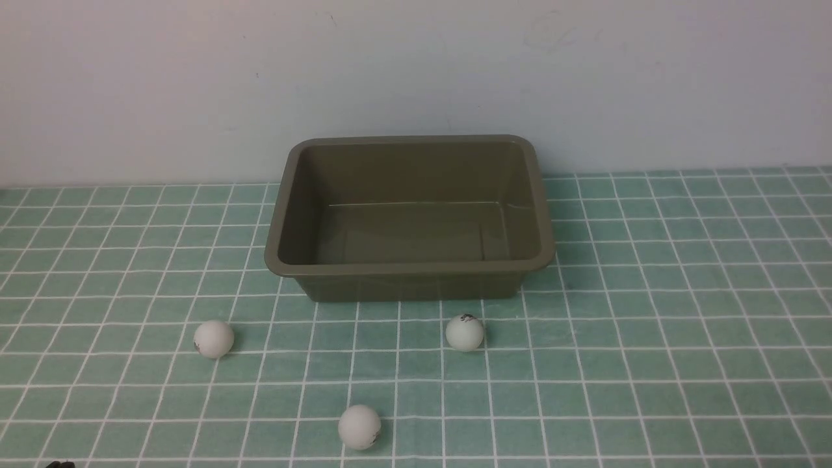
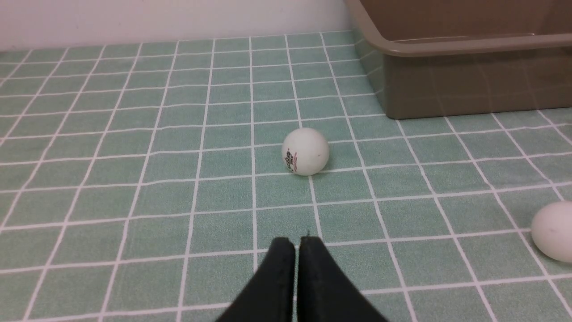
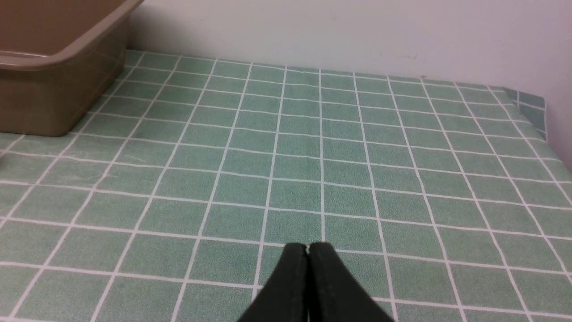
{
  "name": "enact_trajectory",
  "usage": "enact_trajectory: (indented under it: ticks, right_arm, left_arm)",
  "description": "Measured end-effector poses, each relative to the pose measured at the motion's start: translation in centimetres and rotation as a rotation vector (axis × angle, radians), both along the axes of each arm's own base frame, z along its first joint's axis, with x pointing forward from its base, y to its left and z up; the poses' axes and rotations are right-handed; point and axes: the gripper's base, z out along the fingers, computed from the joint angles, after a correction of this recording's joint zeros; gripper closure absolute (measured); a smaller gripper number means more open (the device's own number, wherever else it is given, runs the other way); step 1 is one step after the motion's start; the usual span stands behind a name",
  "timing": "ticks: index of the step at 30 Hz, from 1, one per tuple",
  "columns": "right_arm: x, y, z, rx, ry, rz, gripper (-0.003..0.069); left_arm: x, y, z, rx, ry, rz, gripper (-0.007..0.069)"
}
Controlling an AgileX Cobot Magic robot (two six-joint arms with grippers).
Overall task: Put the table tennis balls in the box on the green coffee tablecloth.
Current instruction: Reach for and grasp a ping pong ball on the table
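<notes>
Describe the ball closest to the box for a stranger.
Start at the olive-brown box on the green cloth. A white ball lies just before its front wall, rightward. The left ball and near ball lie farther off; only this shows print on top.

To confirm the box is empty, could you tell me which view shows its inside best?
The front view: the whole box and its bare floor show. Each wrist view catches only one corner with some rim.
</notes>
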Motion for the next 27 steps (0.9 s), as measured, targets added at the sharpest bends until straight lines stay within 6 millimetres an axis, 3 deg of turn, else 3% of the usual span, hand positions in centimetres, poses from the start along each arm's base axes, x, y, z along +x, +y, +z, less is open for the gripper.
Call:
enact_trajectory:
  ticks: [10, 19, 27]
  right_arm:
    - [0.2, 0.1, 0.4, 0.026, -0.078, 0.009, 0.0676]
    - [0.3, 0.2, 3.2, 0.362, -0.404, -0.003, 0.0676]
    - [0.2, 0.0, 3.7, 0.407, -0.459, -0.012, 0.0676]
  left_arm:
    - [0.0, 0.0, 0.0, 0.000, 0.000, 0.000, 0.0629]
    - [0.0, 0.0, 0.0, 0.000, 0.000, 0.000, 0.0629]
    - [0.0, 0.0, 0.0, 0.000, 0.000, 0.000, 0.0629]
